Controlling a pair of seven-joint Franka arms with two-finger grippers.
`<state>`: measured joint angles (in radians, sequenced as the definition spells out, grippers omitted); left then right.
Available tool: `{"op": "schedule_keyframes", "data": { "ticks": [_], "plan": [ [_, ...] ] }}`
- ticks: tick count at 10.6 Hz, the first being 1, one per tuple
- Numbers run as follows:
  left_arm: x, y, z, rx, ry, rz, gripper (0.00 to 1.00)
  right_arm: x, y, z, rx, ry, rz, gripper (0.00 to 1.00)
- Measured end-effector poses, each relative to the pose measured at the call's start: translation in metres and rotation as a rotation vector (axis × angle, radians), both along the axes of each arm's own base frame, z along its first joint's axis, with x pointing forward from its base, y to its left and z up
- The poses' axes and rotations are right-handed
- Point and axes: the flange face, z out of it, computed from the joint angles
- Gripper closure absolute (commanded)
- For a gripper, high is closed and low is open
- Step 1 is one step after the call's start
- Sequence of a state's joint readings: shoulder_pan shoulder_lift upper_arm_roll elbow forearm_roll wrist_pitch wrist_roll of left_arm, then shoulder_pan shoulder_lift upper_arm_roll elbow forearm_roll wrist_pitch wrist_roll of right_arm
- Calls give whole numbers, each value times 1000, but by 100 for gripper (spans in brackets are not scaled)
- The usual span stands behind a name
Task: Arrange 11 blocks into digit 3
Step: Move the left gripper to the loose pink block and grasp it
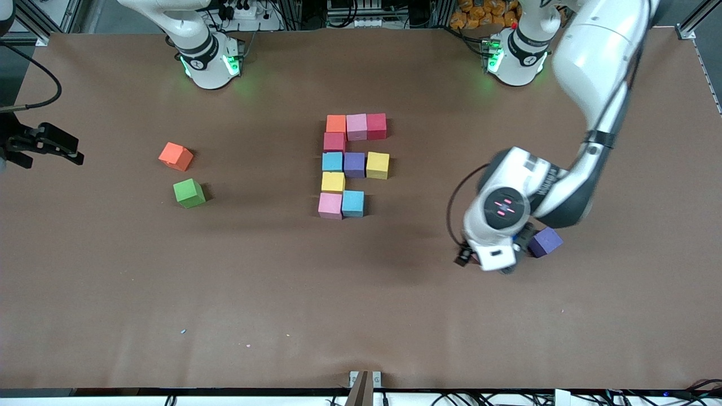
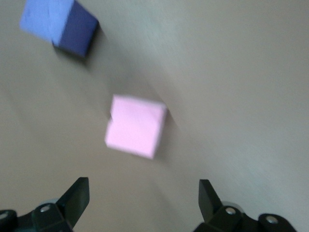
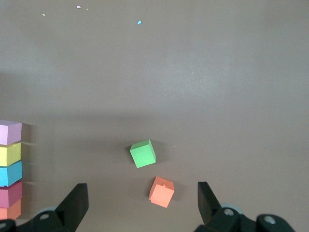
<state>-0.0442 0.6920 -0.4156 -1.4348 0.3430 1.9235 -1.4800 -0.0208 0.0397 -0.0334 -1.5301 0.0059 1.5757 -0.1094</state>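
Several blocks form a blocky figure [image 1: 344, 163] at the table's middle: an orange, pink and red row, a red one, a light blue, purple and yellow row, a yellow one, then pink [image 1: 330, 205] and light blue [image 1: 352, 203]. My left gripper [image 2: 143, 181] hangs open and holds nothing, over a loose pink block [image 2: 135, 125] that its hand [image 1: 499, 225] hides in the front view. A loose purple block [image 1: 545, 242] [image 2: 60, 26] lies beside it. High over the table, my right gripper [image 3: 142, 186] is open above a loose orange block [image 1: 176, 156] [image 3: 161, 192].
A green cube [image 1: 189, 193] [image 3: 142, 153] lies beside the loose orange block, nearer the front camera. My black right gripper, with a cable beside it, reaches in at the right arm's end of the table. Small specks [image 1: 183, 331] lie near the front edge.
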Motion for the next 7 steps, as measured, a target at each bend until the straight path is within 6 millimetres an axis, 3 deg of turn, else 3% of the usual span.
{"op": "schedule_keyframes", "data": {
  "ticks": [1, 3, 7],
  "plan": [
    [4, 21, -8, -9, 13, -48, 0, 0, -1, 0, 0, 1, -1, 0],
    [6, 40, -21, -34, 13, -137, 0, 0, 0, -1, 0, 1, -1, 0],
    [-7, 36, -57, -67, 3, -186, 0, 5, 16, 0, 0, -25, 29, 0]
  ]
}}
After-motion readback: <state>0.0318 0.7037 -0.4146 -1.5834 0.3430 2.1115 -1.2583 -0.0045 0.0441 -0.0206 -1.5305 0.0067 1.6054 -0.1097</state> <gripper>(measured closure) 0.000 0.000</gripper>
